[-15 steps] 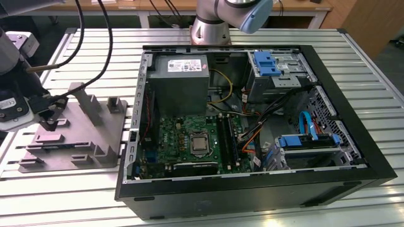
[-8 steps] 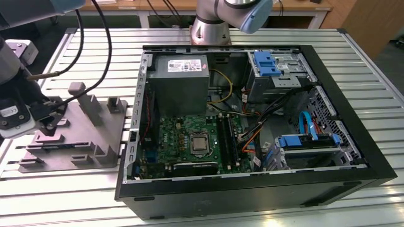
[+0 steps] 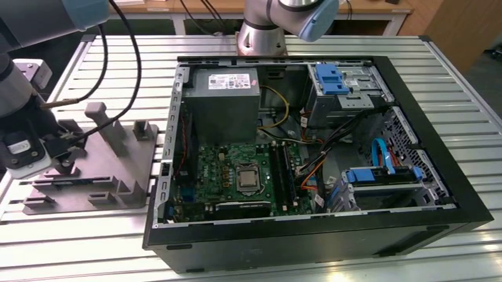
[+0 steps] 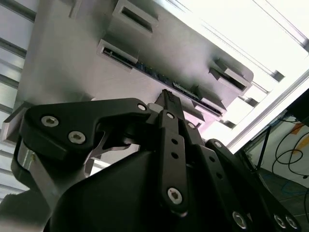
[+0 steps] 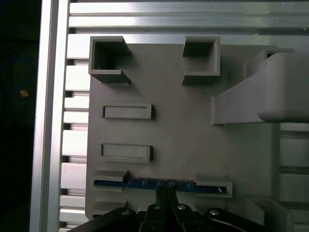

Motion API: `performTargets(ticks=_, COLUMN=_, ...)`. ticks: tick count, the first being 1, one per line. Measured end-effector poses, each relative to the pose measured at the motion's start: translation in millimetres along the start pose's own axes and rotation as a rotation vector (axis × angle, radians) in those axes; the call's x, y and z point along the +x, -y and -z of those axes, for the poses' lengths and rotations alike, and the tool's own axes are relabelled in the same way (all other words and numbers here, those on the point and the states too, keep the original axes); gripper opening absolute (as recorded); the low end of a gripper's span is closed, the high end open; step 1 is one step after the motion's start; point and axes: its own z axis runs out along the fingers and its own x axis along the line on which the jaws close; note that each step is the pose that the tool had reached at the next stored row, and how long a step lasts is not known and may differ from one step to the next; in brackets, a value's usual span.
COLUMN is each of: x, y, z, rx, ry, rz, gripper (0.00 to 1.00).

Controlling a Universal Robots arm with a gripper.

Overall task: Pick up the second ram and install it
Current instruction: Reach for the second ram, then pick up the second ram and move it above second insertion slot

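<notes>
The second ram (image 5: 125,183) is a thin dark stick standing on edge between two low holders of the grey fixture plate (image 5: 178,125). In the second wrist view the ram (image 4: 145,68) runs slantwise across the plate (image 4: 72,63). My gripper (image 5: 165,187) has its black fingers drawn together at the stick's middle, and the tips (image 4: 168,98) meet right at its edge. In the exterior view the gripper (image 3: 61,154) hangs low over the fixture plate (image 3: 129,161) at that view's left, outside the computer case.
The open computer case (image 3: 314,229) lies at the exterior view's right, with the green motherboard (image 3: 211,170), its processor socket (image 3: 248,178) and dark memory slots (image 3: 280,173). A tall grey post (image 3: 100,117) and other holders rise from the fixture. Cables trail from the arm.
</notes>
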Motion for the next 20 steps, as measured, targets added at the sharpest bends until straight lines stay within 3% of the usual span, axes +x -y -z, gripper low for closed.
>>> performTargets(ticks=16, x=-0.2, y=0.1, z=-3.0, rx=0.0001, ry=-0.0001, rz=0.001, gripper=0.11)
performTargets(ticks=20, x=-0.2, y=0.2, z=-3.1, rx=0.0013, ry=-0.0007, rz=0.02, gripper=0.11)
